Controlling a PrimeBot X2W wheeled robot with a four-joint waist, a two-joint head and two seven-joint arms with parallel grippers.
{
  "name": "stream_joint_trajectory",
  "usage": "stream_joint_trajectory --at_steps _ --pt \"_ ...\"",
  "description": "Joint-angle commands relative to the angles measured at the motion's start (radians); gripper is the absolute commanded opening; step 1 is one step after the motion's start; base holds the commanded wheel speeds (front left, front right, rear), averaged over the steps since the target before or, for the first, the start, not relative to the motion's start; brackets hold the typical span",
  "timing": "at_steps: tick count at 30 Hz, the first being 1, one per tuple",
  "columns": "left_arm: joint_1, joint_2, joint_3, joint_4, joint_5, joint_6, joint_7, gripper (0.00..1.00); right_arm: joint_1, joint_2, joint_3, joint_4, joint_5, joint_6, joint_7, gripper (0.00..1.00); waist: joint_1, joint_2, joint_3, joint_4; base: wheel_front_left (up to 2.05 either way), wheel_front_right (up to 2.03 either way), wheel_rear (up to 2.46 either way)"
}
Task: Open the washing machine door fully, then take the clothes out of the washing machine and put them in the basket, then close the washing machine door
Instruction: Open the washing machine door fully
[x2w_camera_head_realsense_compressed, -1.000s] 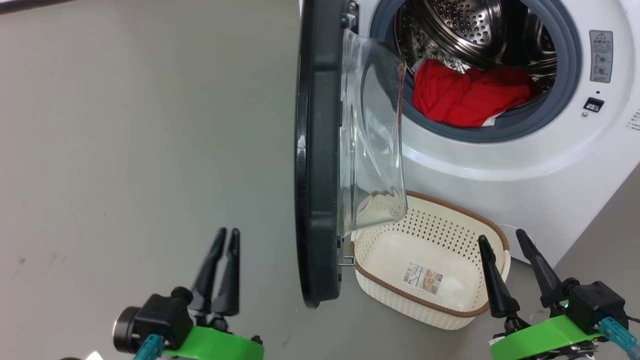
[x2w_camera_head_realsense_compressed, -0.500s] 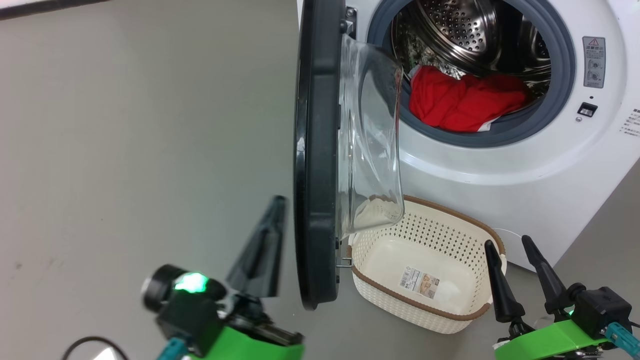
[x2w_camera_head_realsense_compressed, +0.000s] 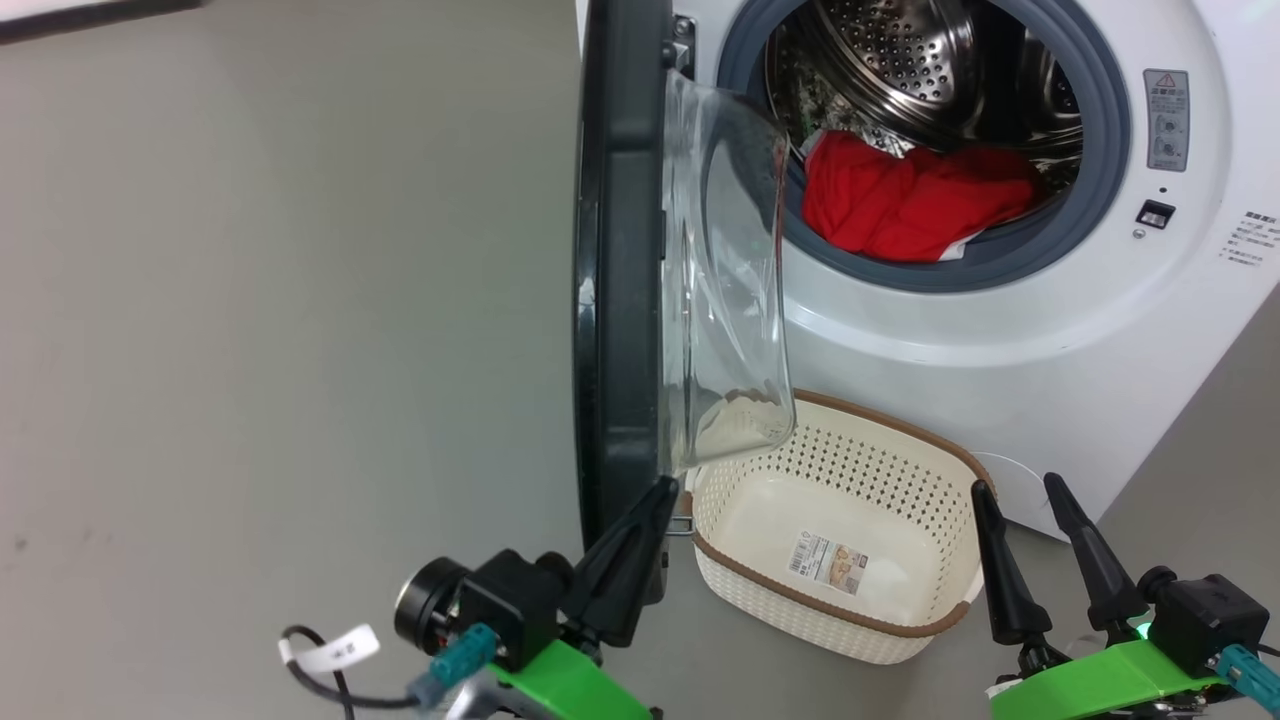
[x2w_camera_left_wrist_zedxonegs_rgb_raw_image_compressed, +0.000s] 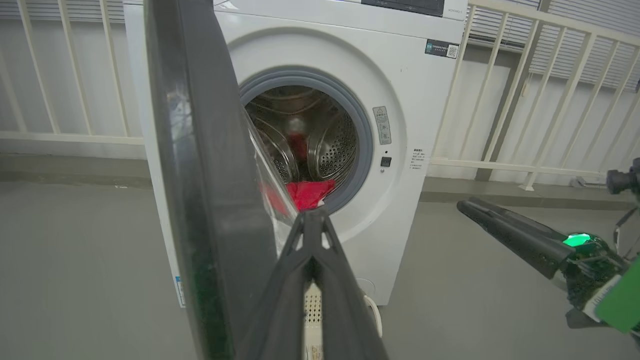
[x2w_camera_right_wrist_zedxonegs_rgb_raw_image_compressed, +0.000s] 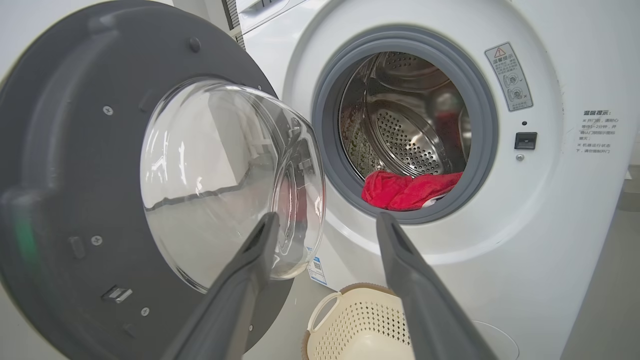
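The white washing machine (x2w_camera_head_realsense_compressed: 1000, 330) stands at the upper right with its black round door (x2w_camera_head_realsense_compressed: 615, 300) swung out edge-on, glass bowl (x2w_camera_head_realsense_compressed: 725, 280) facing the drum. Red clothes (x2w_camera_head_realsense_compressed: 900, 205) lie at the drum's mouth, as the right wrist view also shows (x2w_camera_right_wrist_zedxonegs_rgb_raw_image_compressed: 407, 190). The cream basket (x2w_camera_head_realsense_compressed: 830, 530) sits empty on the floor under the door. My left gripper (x2w_camera_head_realsense_compressed: 663, 487) is shut on nothing, its tip at the door's lower edge, on the inner side (x2w_camera_left_wrist_zedxonegs_rgb_raw_image_compressed: 312, 212). My right gripper (x2w_camera_head_realsense_compressed: 1017, 487) hangs open by the basket's right end (x2w_camera_right_wrist_zedxonegs_rgb_raw_image_compressed: 326, 218).
Grey floor (x2w_camera_head_realsense_compressed: 250, 300) stretches wide to the left of the door. A white railing (x2w_camera_left_wrist_zedxonegs_rgb_raw_image_compressed: 525, 100) runs behind and beside the machine. A dark cable with a white tag (x2w_camera_head_realsense_compressed: 330, 650) hangs by my left arm.
My left gripper has shut and swung right across the floor up to the door's lower edge. The head view has shifted slightly. The right gripper has barely moved.
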Motion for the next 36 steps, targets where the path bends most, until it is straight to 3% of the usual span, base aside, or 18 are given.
stream_joint_trajectory --at_steps 1,8,17,27,36 --pt "-0.049 0.005 0.033 0.003 -0.025 -0.007 -0.011 0.0 -0.024 -0.009 0.028 -0.021 0.008 0.006 -0.009 1.0 0.0 0.0 0.001 -0.004 0.0 0.0 0.0" --pt "-0.103 0.002 0.008 0.155 -0.056 -0.012 -0.062 0.0 -0.021 -0.009 0.027 -0.008 0.019 0.006 -0.009 1.0 0.0 0.0 -0.011 -0.013 0.0 0.0 0.0" --pt "-0.161 0.002 -0.037 0.25 -0.091 0.005 -0.096 0.0 -0.02 -0.009 0.027 -0.002 0.029 0.006 -0.009 1.0 0.0 0.0 -0.02 -0.015 0.0 0.0 0.0" --pt "-0.194 0.003 -0.031 0.319 -0.096 0.059 -0.109 0.0 -0.02 -0.009 0.026 0.0 0.037 0.006 -0.009 1.0 0.0 0.0 -0.018 -0.013 0.0 0.0 0.0" --pt "-0.185 0.015 0.031 0.313 -0.12 0.105 -0.123 0.0 -0.023 -0.009 0.033 0.005 0.039 0.006 -0.009 1.0 0.0 0.0 -0.009 0.008 0.0 0.0 0.0"
